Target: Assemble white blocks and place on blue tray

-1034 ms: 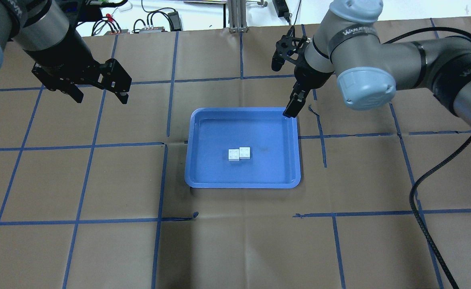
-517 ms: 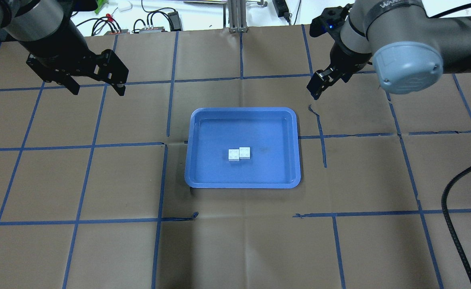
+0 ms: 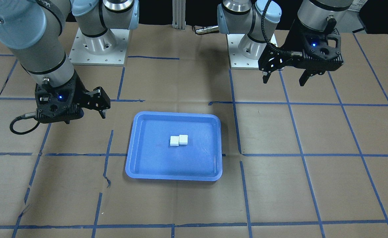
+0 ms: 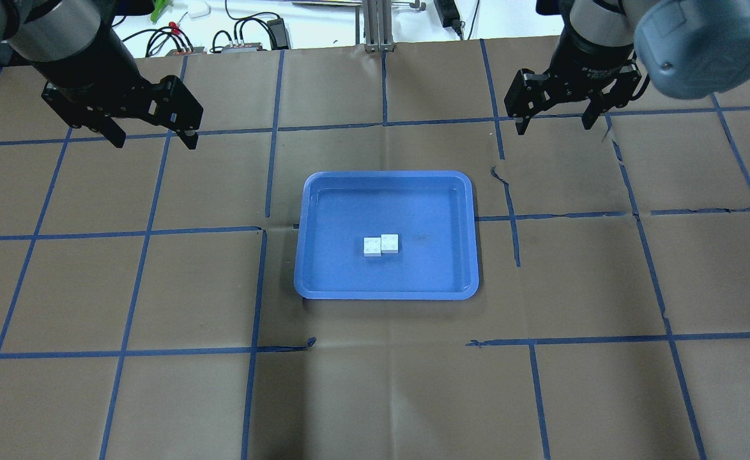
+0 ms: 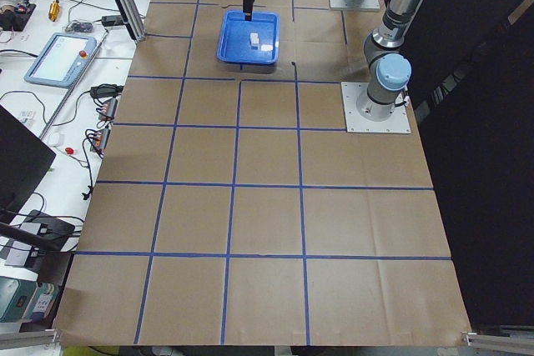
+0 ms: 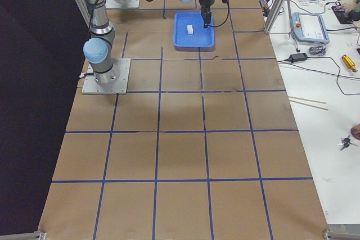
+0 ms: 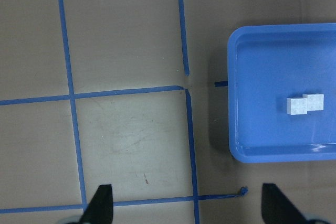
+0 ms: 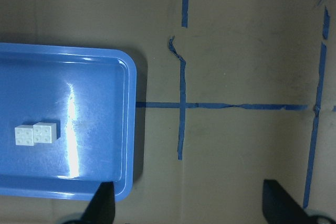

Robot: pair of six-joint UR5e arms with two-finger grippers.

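Two white blocks (image 4: pixel 381 245) sit joined side by side, one offset a little, near the middle of the blue tray (image 4: pixel 343 268). They also show in the front view (image 3: pixel 178 140) and in both wrist views (image 7: pixel 304 104) (image 8: pixel 35 134). My left gripper (image 4: pixel 155 142) is open and empty, hovering above the table far to the tray's left and beyond it. My right gripper (image 4: pixel 554 128) is open and empty, hovering beyond the tray's far right corner. Neither gripper touches the tray or the blocks.
Brown paper with a blue tape grid (image 4: pixel 266 230) covers the table. Torn tape ends lie by the tray (image 4: pixel 499 176) (image 4: pixel 308 345). A metal post (image 4: pixel 375 25) and cables stand at the far edge. The arm bases (image 3: pixel 98 46) (image 3: pixel 250 46) are at the robot's side.
My right gripper has moved from the tray's far right corner back and to the right, and turned so both fingers show spread. My left gripper drew slightly back. The blocks have not moved.
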